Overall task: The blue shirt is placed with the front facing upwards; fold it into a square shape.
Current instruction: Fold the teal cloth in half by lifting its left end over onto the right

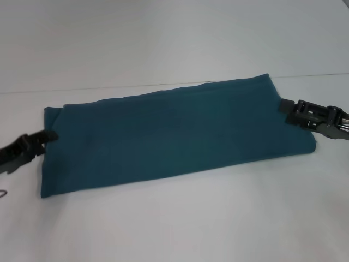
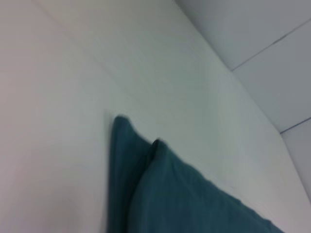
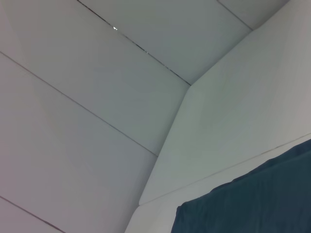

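Blue shirt (image 1: 174, 136), folded into a long band, lies across mid-frame on the white counter (image 1: 174, 229). Left gripper (image 1: 50, 136) and right gripper (image 1: 284, 107) meet its ends; jaws' state cannot be told.

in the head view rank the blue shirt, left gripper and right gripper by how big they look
1. The blue shirt, folded into a long band on the table, is by far the largest.
2 and 3. The right gripper and left gripper, at opposite ends of the shirt, look alike; both run off frame, so no ranking between them.
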`<state>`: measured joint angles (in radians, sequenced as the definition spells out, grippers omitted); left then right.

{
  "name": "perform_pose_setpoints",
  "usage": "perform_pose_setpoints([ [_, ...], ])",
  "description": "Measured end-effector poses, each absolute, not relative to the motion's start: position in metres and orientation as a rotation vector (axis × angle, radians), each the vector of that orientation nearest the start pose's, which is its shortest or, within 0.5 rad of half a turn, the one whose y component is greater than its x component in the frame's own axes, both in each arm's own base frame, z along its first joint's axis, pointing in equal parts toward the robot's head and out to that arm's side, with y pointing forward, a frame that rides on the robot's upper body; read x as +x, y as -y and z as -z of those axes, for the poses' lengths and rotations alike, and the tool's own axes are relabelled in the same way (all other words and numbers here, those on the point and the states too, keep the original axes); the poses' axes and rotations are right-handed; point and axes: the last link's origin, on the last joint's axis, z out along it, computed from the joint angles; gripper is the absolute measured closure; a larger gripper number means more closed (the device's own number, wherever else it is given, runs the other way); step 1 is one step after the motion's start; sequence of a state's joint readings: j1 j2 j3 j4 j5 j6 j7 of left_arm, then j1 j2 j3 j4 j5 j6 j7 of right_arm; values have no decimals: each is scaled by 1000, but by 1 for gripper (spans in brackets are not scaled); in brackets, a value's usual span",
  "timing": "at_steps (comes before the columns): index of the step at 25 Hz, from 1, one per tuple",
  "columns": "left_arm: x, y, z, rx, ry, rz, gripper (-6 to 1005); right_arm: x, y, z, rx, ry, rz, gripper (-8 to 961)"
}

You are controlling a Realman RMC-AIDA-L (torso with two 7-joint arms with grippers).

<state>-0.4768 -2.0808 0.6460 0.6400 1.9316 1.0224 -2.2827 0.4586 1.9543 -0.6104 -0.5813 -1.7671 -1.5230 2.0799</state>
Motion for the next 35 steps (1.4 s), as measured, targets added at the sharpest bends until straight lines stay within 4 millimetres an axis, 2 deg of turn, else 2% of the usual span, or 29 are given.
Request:
perform_pose_setpoints([
  [3,-329,-376,-29,-1685,1774,835,388,300,-338,-68,-2146,-1591,-1110,46],
  [8,-327,-389,-23,-1643,1790,812,388,299,-339,-68,-2148,-1590,-1113,47],
  [20,-336,-392,-7,-1613,1779,695,389,297,-341,-66,-2148,-1598,-1116,50],
  [29,-331,-390,4,-1646,1801,679,390,297,-341,-66,-2147,-1599,-1115,52],
  [35,-332,-392,-10,-1626,1782,711,390,298,-341,-67,-2140,-1598,-1119,54],
])
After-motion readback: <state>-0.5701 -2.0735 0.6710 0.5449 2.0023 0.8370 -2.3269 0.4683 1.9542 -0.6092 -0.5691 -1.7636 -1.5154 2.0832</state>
